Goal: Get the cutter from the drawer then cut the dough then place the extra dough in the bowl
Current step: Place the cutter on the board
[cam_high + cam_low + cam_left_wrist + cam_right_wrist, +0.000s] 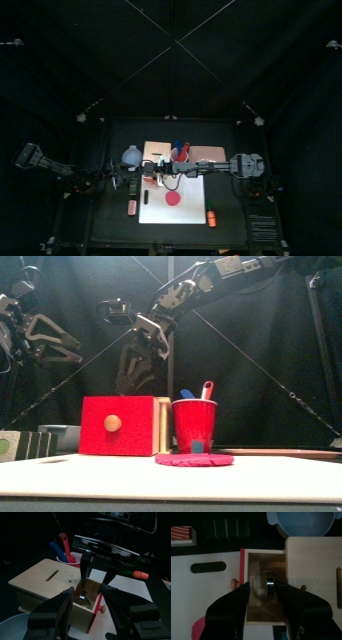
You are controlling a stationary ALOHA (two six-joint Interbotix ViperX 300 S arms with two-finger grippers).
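Cutter: likely light, stiff metal ring (slick sides), lying in the open drawer; pinch its wall.
Right gripper: jaws spread, straddling the cutter.
Left gripper: jaws apart beside drawer front.
Blue-grey bowl: far left.

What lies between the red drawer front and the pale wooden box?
The open drawer holding a round metal cutter, seen in the right wrist view.

Both wrist views — drawer close.
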